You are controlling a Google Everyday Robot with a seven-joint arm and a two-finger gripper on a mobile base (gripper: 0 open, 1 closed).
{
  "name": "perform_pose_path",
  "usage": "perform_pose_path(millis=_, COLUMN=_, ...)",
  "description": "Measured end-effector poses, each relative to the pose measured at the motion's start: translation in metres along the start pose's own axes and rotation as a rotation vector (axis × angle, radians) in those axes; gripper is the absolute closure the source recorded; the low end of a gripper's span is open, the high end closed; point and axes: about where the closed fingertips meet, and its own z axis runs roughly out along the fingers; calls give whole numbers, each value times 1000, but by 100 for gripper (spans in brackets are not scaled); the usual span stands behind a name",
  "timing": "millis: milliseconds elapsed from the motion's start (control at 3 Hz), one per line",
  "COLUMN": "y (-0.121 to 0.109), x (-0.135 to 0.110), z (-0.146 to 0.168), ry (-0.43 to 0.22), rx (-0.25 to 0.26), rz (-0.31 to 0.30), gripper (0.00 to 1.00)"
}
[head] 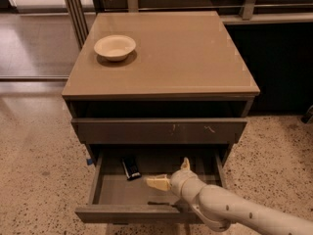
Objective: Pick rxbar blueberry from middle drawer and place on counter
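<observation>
The rxbar blueberry [130, 167] is a small dark wrapper lying flat on the floor of the open middle drawer [146, 212], near its back left. My gripper [170, 173] is inside the drawer, to the right of the bar and apart from it. Its fingers are spread open and hold nothing: one finger [157, 182] points left toward the bar, the other [185, 163] points up. The counter [195, 58] is the glossy tan top of the cabinet above.
A cream bowl [115, 47] stands on the counter's back left. The drawer front above the open one [161, 130] has small white scratch marks and overhangs the drawer's rear. Speckled floor surrounds the cabinet. A dark wall and metal rails stand behind.
</observation>
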Motion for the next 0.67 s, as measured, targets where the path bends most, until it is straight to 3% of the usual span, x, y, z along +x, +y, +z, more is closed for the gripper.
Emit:
perform_pose_path(millis=333, y=-2, x=0, z=32, ry=-14, rx=-43, rz=2, gripper=0)
perform_pose_path(millis=667, y=10, x=-9, z=64, ry=-42, rx=-118, rz=19, gripper=0)
